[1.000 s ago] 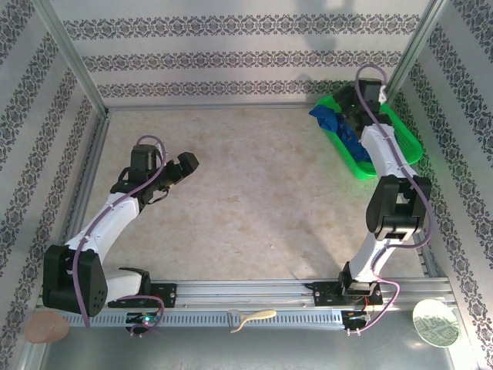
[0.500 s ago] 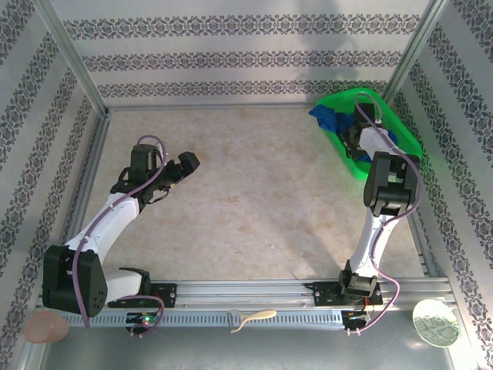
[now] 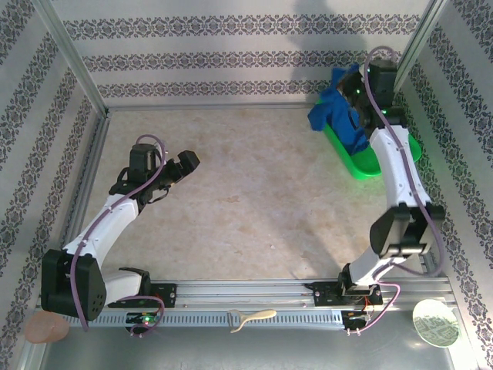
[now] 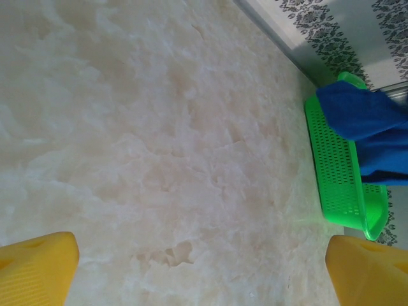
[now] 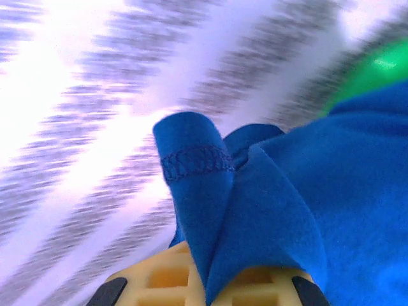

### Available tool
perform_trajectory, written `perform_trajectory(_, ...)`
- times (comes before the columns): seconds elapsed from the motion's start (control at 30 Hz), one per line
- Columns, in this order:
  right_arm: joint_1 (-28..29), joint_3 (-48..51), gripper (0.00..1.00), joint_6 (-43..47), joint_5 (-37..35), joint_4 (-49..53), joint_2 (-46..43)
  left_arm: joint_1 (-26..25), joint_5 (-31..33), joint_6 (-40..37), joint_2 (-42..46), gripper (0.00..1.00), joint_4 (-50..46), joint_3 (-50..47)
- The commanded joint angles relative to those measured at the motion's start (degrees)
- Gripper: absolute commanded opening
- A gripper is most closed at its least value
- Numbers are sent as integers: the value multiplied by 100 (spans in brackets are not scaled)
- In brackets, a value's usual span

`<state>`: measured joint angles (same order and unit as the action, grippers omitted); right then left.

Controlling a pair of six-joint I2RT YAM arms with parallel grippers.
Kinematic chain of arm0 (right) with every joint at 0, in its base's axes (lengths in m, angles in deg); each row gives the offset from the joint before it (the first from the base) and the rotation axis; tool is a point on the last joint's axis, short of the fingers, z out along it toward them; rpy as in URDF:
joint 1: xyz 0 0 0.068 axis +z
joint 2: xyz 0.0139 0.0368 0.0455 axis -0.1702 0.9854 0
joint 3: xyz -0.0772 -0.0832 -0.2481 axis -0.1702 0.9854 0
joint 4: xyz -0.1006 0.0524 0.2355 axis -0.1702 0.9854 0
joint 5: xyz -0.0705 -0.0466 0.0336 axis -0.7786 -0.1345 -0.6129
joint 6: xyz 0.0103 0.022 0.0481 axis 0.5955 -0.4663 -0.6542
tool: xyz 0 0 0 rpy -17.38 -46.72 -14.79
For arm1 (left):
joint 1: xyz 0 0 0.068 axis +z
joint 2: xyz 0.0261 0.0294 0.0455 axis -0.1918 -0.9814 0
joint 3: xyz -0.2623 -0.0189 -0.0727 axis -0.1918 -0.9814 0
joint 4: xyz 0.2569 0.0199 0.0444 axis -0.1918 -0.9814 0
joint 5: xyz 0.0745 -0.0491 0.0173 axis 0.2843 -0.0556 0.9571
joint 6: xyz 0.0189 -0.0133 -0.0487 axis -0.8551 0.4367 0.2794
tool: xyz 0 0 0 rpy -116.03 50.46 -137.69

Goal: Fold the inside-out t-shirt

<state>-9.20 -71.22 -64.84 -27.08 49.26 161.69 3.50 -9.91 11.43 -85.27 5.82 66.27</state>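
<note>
T-shirt point(image 3: 339, 119), royal blue, crumpled into a bunch. Hangs above the far end of the green mesh basket point(image 3: 370, 166), draped down over the basket's left rim, lower folds apparently resting in or on the basket; cannot tell how much. Pinched in the right tool point(image 3: 357, 94), clamped on a fold of cloth. From the right wrist, a stitched hem curled over the yellow pads point(image 5: 159, 280), blue fabric bulging on both sides. Left tool point(image 3: 185, 163) spread wide, holding nothing, hovering over the bare counter point(image 3: 254, 200) well to the left of the basket. From its own camera, basket and blue cloth off at the far right.

Judged to handle as soft, light, limp cotton: no stiffness, sags under own weight, creases wherever unsupported. Not fragile. Not slippery against the ribbed pads, but liable to slip with only a thin layer caught. Could snag on the basket's mesh or rim on the way out, so best lifted clear above the basket before carrying toward the open counter left of the basket.

Present grip on a random bunch good for hauling, poor for spreading. For folding, better taken at the edges: shoulder seams or the two corners of the bottom hem, one per tool, to let the cloth hang flat. Hem at the right tool a useful guide to an edge. Sleeve hem or bottom hem: cannot tell. Lettering and patch not made out here
</note>
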Motion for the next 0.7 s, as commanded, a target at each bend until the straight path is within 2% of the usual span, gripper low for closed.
perform_trajectory(0.0,452,-645,0,156,625,-181,-350,-88,41,-253,142,99,-195,345)
perform_trajectory(0.17,1083,-1480,0,-82,1076,-11,-261,-81,43,-397,180,99,-402,546)
perform_trajectory(0.3,1466,-1465,0,-258,1266,-115,-95,-84,30,-414,291,99,-416,508)
perform_trajectory(0.47,1954,-745,0,-195,1089,-348,1,-81,40,-440,462,99,-411,315)
perform_trajectory(0.57,2231,343,0,-47,660,-651,-61,-84,96,-366,597,99,-321,93)
perform_trajectory(0.6,2317,828,2,-2,496,-773,-65,-89,129,-316,638,99,-275,15)
perform_trajectory(0.67,2441,1461,27,138,201,-912,6,-86,142,-241,693,99,-182,-98)
